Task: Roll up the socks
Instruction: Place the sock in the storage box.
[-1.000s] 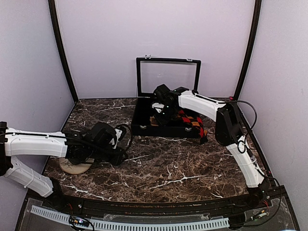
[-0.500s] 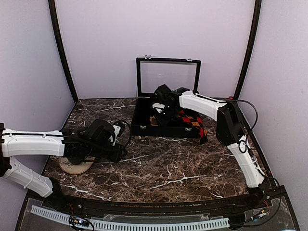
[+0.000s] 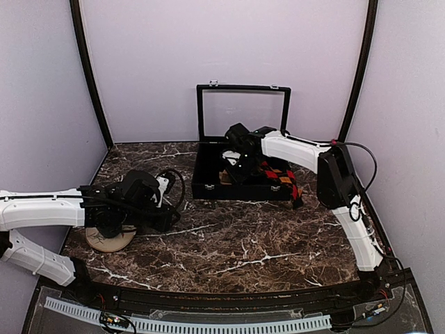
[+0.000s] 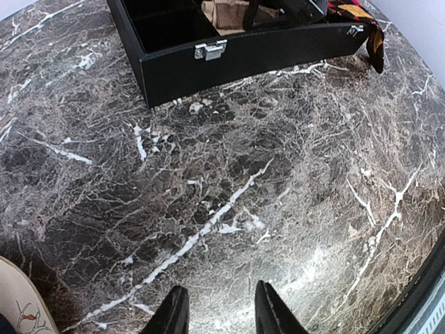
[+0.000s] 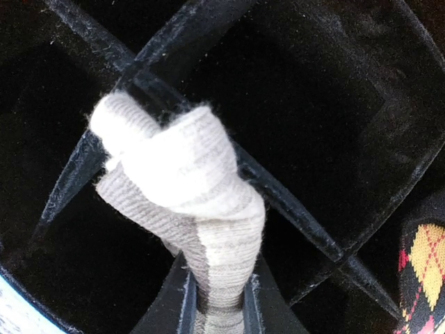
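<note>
**Rolled sock over the divider cross, not yet in a cell**

We are holding the grey-and-white sock roll in the right gripper, whose fingers are pinching its lower end tight. The roll is sticking out straight ahead of the fingers, with its long axis running along the gripper's own line. Its bunched head is hanging right over a crossing of the dividers inside the black case.

That is the relation we are watching. The dark cells are lying to either side of the head, not under it, so we judge the coming move is calling for a small sideways shift before any release. We cannot tell which cell we are aiming for.

An argyle sock is lying draped over the case's right end, just beside the arm. The left gripper is hovering low over the marble table, well apart from the case, with its fingers parted and carrying nothing. A cream piece is lying beneath that arm. The right arm is by far the nearer to the case.
</note>
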You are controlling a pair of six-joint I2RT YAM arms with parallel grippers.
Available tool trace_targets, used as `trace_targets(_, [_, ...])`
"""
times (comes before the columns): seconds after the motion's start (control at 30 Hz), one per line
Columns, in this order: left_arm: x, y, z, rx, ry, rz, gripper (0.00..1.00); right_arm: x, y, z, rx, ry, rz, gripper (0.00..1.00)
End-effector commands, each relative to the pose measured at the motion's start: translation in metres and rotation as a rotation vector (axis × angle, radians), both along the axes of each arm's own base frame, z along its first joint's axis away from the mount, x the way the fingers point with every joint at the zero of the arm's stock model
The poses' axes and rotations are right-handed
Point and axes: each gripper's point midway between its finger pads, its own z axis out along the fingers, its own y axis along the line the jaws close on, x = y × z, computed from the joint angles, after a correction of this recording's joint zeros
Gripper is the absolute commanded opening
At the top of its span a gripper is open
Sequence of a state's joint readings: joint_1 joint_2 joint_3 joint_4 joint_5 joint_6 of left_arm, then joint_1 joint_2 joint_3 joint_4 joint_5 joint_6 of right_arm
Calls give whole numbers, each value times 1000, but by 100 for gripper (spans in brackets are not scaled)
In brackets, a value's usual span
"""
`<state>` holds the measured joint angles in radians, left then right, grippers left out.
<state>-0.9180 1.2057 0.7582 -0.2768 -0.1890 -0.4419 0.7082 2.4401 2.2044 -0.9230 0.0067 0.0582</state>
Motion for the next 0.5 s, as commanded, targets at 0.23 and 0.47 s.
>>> trace_targets(0.23, [8, 2, 2, 35, -35, 1, 35, -46, -31, -64, -206, 246, 2, 0])
trace_targets(0.47, [12, -6, -3, 39, -46, -21, 35, -40, -16, -71, -167, 241, 18, 0])
